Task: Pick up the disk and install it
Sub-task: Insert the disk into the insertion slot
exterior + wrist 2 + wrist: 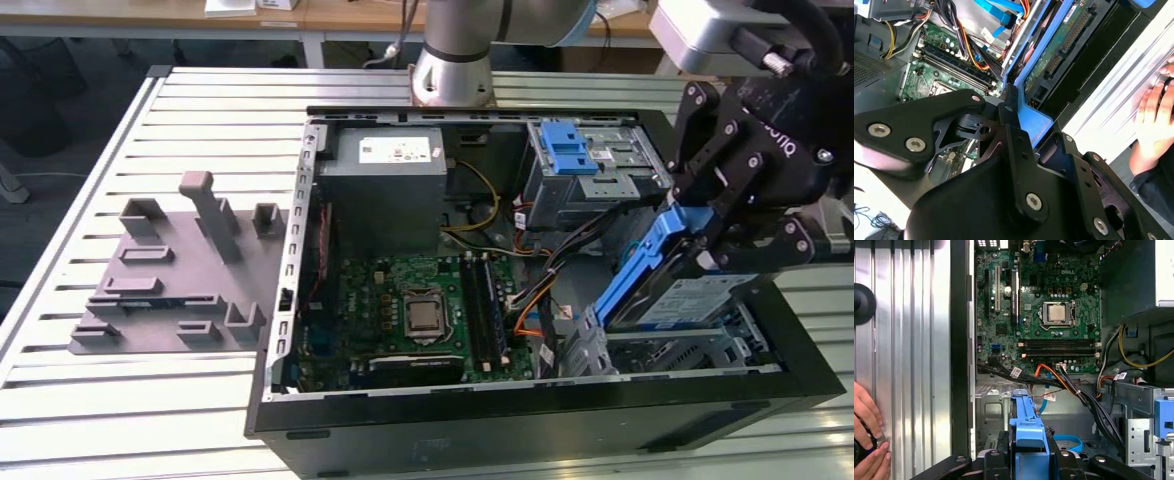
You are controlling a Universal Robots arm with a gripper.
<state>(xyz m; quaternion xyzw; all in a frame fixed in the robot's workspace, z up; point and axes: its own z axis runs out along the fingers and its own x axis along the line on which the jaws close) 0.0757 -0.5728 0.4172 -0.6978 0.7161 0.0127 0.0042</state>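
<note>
Item: disk (694, 300), silver-grey with blue side rails, held off the surface and steeply tilted at the exterior view's right side of the open computer case (534, 420). Its lower end reaches down into the metal bay framing in the case's corner, and its upper end lies between the fingers of the black gripper (721, 250). Tool state: gripper clenched on the disk's upper end. Both wrist views show a blue rail pinched between the fingers, in the second wrist view (1029, 127) with the disk's green circuit side (1054, 55) running away beyond, and in the first wrist view (1029, 455) with the rail (1026, 425) standing just past the tips. Surroundings: motherboard (400, 310) on the case floor; grey power-supply box (387, 190) at the far corner; silver cage with blue latch (587, 165) beside it; grey fixture plate (174, 270) on the slatted table (134, 400), right beside the case. A person's hand (1156, 110) rests on the table just outside the case wall.
</note>
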